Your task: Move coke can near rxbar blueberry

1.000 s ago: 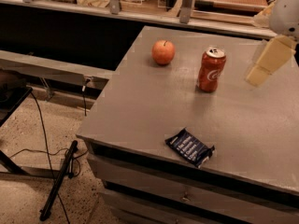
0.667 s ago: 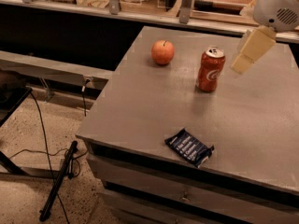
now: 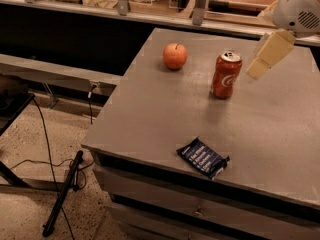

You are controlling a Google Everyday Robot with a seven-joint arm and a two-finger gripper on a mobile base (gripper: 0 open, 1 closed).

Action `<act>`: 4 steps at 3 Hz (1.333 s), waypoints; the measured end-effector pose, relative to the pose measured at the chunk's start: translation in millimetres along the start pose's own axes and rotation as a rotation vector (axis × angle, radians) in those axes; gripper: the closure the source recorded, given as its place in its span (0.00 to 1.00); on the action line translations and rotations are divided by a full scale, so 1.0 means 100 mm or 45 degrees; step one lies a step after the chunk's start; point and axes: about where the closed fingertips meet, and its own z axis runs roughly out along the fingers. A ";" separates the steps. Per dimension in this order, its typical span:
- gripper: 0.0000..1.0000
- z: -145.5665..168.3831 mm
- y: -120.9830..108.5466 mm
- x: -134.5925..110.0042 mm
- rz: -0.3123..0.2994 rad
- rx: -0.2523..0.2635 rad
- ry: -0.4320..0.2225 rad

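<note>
The red coke can (image 3: 225, 75) stands upright on the grey table (image 3: 150, 114), towards the back. The rxbar blueberry (image 3: 203, 157), in a dark navy wrapper with white text, lies flat near the table's front edge, well in front of the can. My gripper (image 3: 261, 63) is cream-coloured and hangs in the air just right of the can's top, pointing down and to the left. It is close to the can and holds nothing.
An orange-red apple (image 3: 175, 55) sits on the table left of the can. A counter ledge with posts (image 3: 200, 4) runs behind the table. Cables and a dark bar (image 3: 62, 191) lie on the floor at the left.
My gripper has moved left, from the right edge of the view to just right of the can's top. The can, the apple and the bar have not moved.
</note>
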 end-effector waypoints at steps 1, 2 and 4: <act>0.00 0.07 -0.05 0.04 0.164 -0.067 -0.190; 0.00 0.11 -0.10 0.05 0.263 -0.111 -0.315; 0.00 0.31 -0.13 -0.04 0.341 -0.162 -0.399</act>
